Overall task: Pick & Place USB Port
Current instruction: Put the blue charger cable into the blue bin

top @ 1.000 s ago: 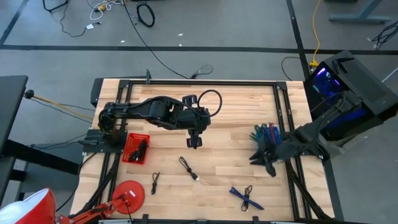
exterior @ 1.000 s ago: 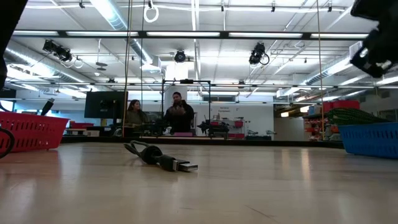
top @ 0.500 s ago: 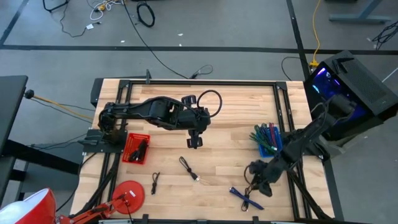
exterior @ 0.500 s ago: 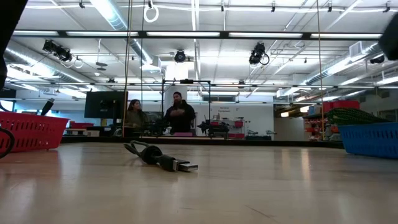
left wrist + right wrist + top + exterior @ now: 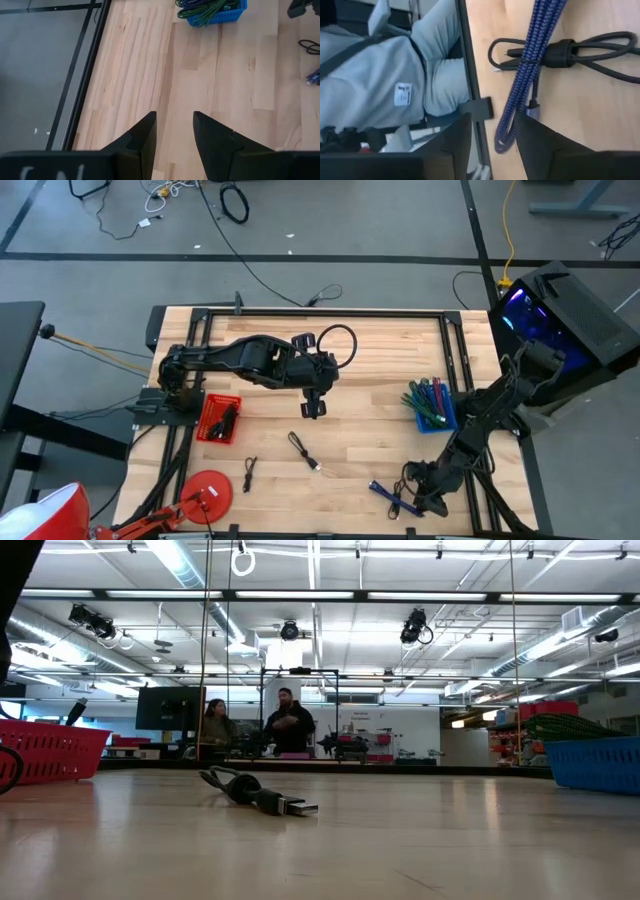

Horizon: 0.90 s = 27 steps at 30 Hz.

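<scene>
A black USB cable (image 5: 303,452) with a metal plug lies on the wood table near the middle; it also shows in the low view (image 5: 262,795). A blue braided cable (image 5: 384,491) lies across a bundled black cable (image 5: 400,498) near the table's near edge. My right gripper (image 5: 420,498) is open just over them. In the right wrist view its fingers (image 5: 492,135) stand on either side of the blue cable's (image 5: 530,65) end, next to the black cable (image 5: 560,50). My left gripper (image 5: 313,408) is open and empty over the table's middle (image 5: 172,132).
A red basket (image 5: 219,418) stands at the left and a blue basket (image 5: 432,405) full of cables at the right. A small black cable (image 5: 248,472) and a red disc (image 5: 205,490) lie near left. Grey cloth (image 5: 395,75) shows beyond the table's black edge rail (image 5: 470,75).
My right gripper has gone from beside the blue basket toward the table's near edge and down, over the blue and black cables. The cables have kept their places.
</scene>
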Tool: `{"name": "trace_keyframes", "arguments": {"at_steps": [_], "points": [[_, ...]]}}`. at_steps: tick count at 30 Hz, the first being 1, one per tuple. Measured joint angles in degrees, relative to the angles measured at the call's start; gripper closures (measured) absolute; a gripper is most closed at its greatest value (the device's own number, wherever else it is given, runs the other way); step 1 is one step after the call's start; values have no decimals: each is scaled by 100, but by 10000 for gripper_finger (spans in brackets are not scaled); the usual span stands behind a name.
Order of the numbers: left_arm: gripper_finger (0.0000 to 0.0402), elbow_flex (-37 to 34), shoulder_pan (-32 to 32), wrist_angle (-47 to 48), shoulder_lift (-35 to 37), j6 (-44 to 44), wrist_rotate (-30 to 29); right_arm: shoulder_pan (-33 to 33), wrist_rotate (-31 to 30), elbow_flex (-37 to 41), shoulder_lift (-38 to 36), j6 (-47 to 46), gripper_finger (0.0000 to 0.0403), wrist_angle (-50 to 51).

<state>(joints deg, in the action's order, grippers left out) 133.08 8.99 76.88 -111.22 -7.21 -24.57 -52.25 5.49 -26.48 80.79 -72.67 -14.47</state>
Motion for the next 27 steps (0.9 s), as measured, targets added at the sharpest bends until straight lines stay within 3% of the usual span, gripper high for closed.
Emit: {"name": "trace_keyframes", "arguments": {"at_steps": [12, 18, 27], "points": [[268, 0, -4, -29, 0, -12, 45, -188, -233, -279, 903, 22, 262, -555], [268, 0, -3, -57, 0, -13, 45, -124, -234, -317, 986, 92, 262, -507], [268, 0, -2, -61, 0, -12, 45, -98, -887, -315, 986, -50, 263, -148]]}}
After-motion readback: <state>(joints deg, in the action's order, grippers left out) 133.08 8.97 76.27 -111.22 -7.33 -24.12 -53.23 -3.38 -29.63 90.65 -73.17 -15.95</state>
